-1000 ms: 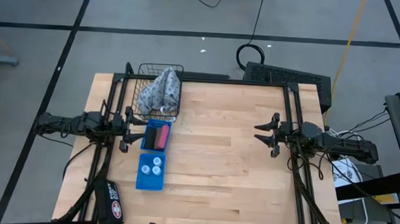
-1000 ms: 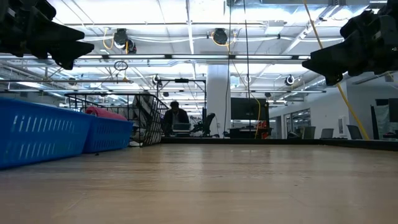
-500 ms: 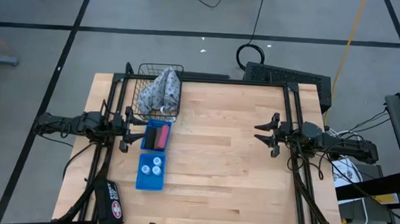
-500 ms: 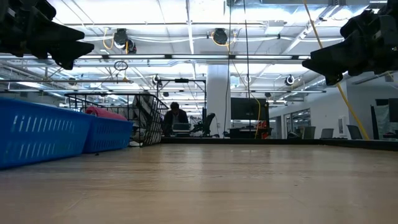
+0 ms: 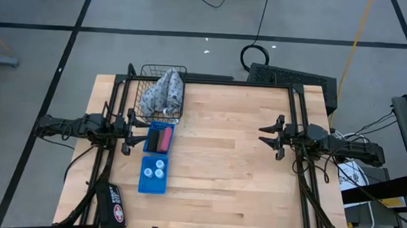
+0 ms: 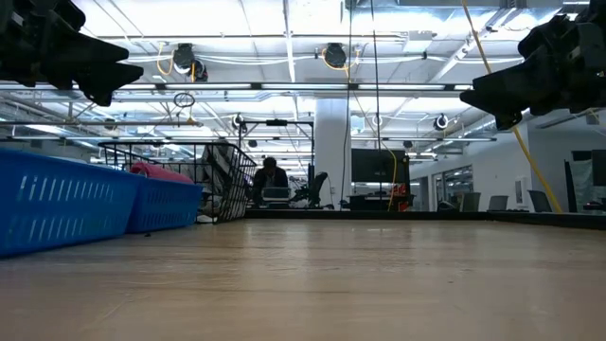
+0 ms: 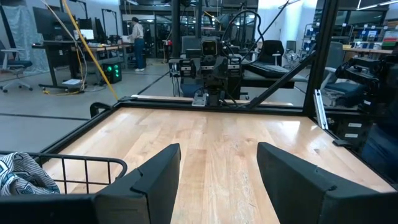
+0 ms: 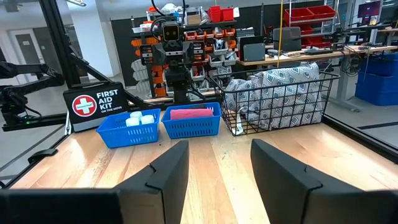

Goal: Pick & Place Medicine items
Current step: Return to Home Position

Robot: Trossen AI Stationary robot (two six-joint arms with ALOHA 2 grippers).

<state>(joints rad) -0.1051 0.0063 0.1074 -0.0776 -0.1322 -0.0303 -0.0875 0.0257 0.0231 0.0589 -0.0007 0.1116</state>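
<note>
Three small white bottles (image 5: 156, 168) stand in a blue tray (image 5: 152, 183) near the table's left side. A second blue tray (image 5: 150, 138) beyond it holds a black oblong container (image 5: 156, 138) and a pink tube (image 5: 166, 139). In the right wrist view the bottles (image 8: 138, 119) and the pink tube (image 8: 190, 113) show over the tray walls. My left gripper (image 5: 133, 132) hovers level at the left edge, open, beside the trays. My right gripper (image 5: 267, 137) hovers level at the right side, open, over bare wood. Neither holds anything.
A wire basket (image 5: 161, 92) with a grey patterned cloth bundle (image 5: 163, 89) stands at the far left. A black first aid pouch (image 5: 111, 205) lies at the near left corner. Bare wood (image 5: 222, 157) spreads between the arms. A black frame (image 5: 212, 79) edges the table.
</note>
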